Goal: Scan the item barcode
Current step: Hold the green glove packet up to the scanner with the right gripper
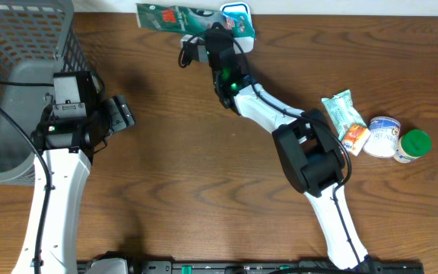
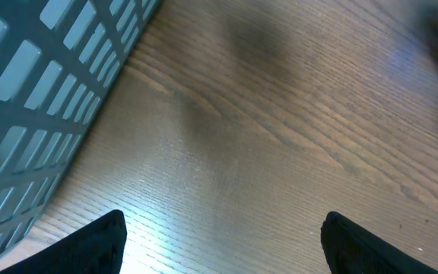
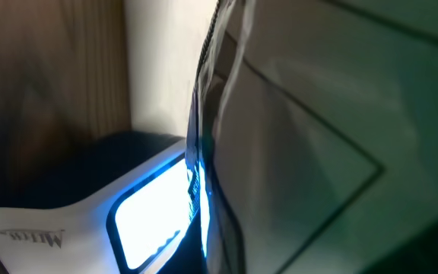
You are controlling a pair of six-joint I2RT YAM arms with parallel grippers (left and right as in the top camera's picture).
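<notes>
A flat green packet point(image 1: 166, 17) with red print is held at the table's far edge by my right gripper point(image 1: 208, 35), which is shut on it. One end of the packet lies over the white scanner point(image 1: 238, 15). In the right wrist view the packet point(image 3: 333, 129) fills the right side, edge-on to the scanner's glowing blue window point(image 3: 154, 221); my own fingers are hidden there. My left gripper point(image 1: 124, 114) hangs open beside the grey basket point(image 1: 21, 46), over bare wood. Its dark fingertips point(image 2: 101, 243) stand wide apart with nothing between them.
The grey mesh basket point(image 2: 36, 76) fills the left end of the table. At the right lie a green-and-white pouch point(image 1: 342, 110), a small orange packet point(image 1: 354, 139), a white tub point(image 1: 382, 137) and a green-lidded jar point(image 1: 414, 144).
</notes>
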